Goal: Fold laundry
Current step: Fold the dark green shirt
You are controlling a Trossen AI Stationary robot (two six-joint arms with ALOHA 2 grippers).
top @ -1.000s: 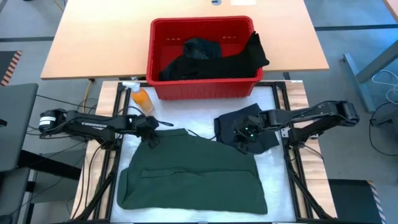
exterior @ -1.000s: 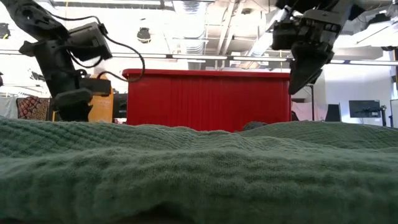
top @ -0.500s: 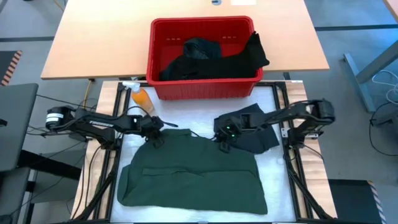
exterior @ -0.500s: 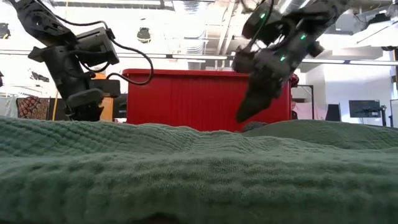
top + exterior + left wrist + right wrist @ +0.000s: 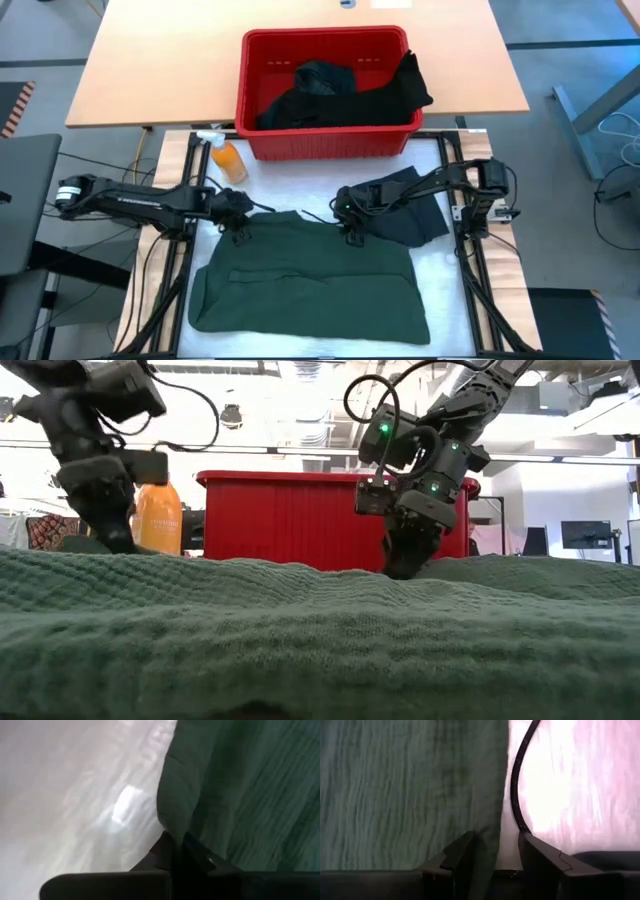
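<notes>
Folding has barely begun: I see the green shirt [image 5: 305,275] spread flat on the counter [image 5: 430,268]. Left gripper [image 5: 240,212] has its jaws pinched on one far corner; right gripper [image 5: 350,222] straddles the other, jaws apart. Black garments [image 5: 340,92] wait in the basket [image 5: 325,140].

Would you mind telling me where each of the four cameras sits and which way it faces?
High view: above the table, looking straight down; both arms, green shirt, red basket.
Low view: table height, looking level across the shirt to the basket; both arms descend.
Left wrist view: on the left arm; left gripper shut on the shirt's edge.
Right wrist view: on the right arm; right gripper open astride the shirt's edge, a black cord beside.
All four share the shirt.
</notes>
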